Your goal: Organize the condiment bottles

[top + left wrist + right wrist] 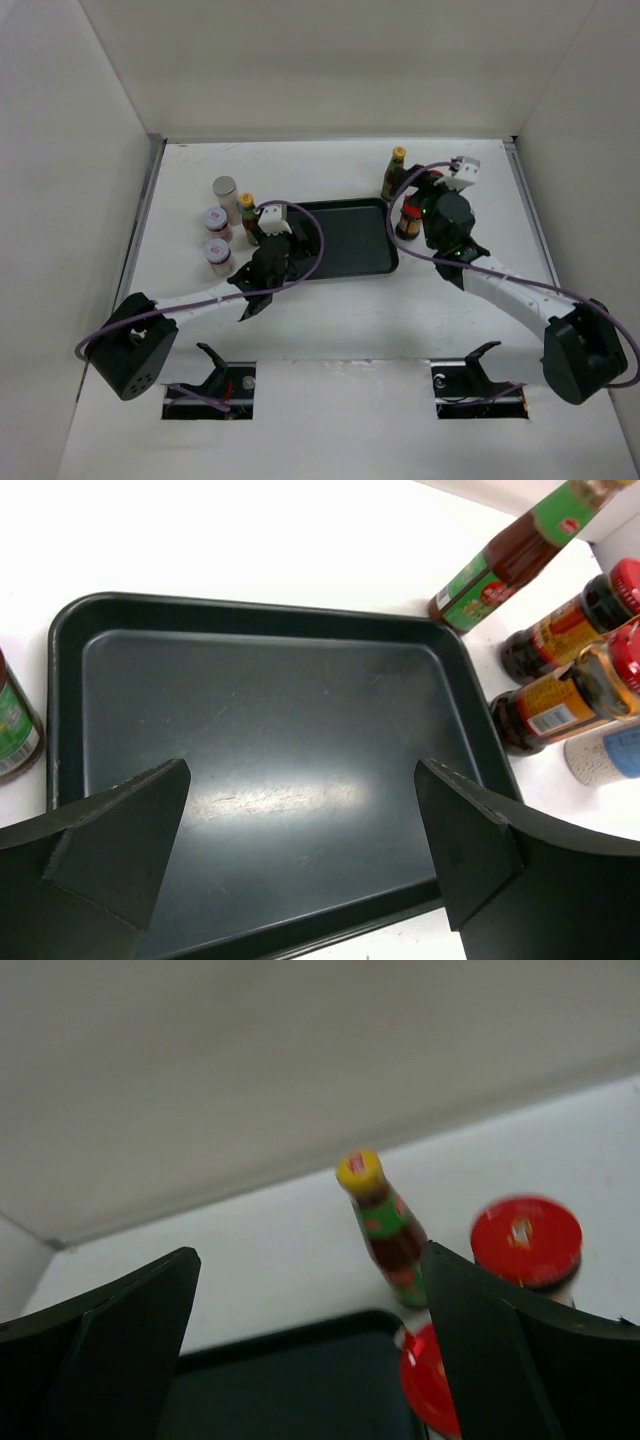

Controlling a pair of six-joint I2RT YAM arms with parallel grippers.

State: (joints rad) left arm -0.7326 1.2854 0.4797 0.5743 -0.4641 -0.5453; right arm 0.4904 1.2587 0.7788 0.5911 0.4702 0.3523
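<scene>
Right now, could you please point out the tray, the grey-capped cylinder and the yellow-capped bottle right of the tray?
tray (260, 720): left wrist view, bare floor.
grey-capped cylinder (228, 200): top external view, pale body.
yellow-capped bottle (387, 1225): right wrist view, green label.

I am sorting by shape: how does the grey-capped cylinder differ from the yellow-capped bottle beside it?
The grey-capped cylinder is pale and straight-sided; the yellow-capped bottle is dark, green-labelled and slimmer. The cylinder stands farther from the tray than the bottle does. Both are upright on the table, outside the tray.
</scene>
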